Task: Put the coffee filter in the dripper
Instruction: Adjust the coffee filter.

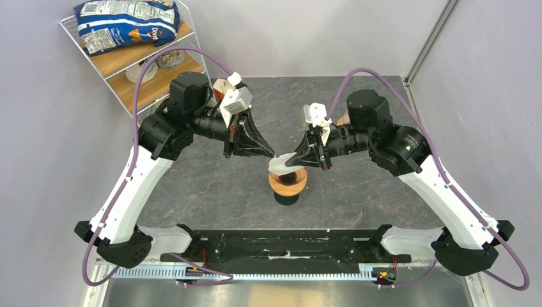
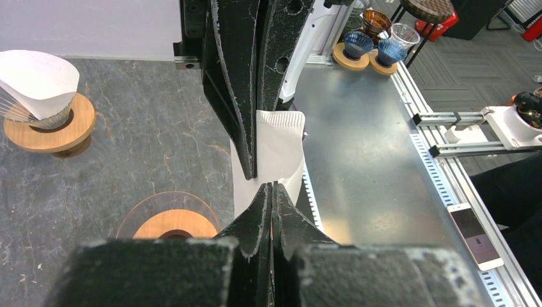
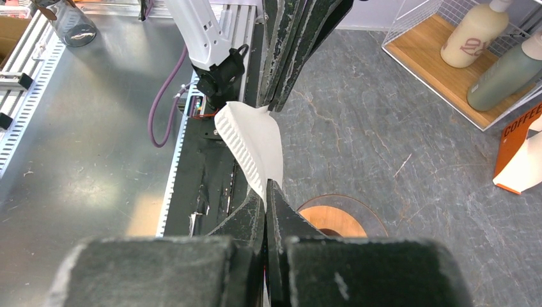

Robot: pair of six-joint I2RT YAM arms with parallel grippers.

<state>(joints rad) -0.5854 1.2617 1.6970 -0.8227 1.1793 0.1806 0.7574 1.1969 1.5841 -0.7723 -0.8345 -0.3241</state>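
The coffee filter [image 1: 279, 165], a cream-white paper cone with a ribbed seam, hangs flattened just above the dripper [image 1: 287, 182]. The dripper is a glass cone in a wooden ring, standing on the dark stone table. Both grippers hold the filter from opposite sides. My left gripper [image 2: 273, 187] is shut on the filter's [image 2: 279, 144] lower edge, and the dripper [image 2: 167, 220] shows below and to the left. My right gripper [image 3: 266, 187] is shut on the filter's [image 3: 254, 142] other edge, with the dripper [image 3: 334, 219] just to its right. In the top view the left gripper [image 1: 271, 155] and the right gripper [image 1: 289, 160] nearly touch.
A second dripper with a filter in it [image 2: 43, 105] stands further back on the table. An orange-and-white packet [image 3: 521, 153] lies by a wire shelf with bottles [image 3: 476, 29]. A bag of chips [image 1: 128, 22] tops the shelf at back left. A metal bench [image 2: 364, 147] lies beyond the table's near edge.
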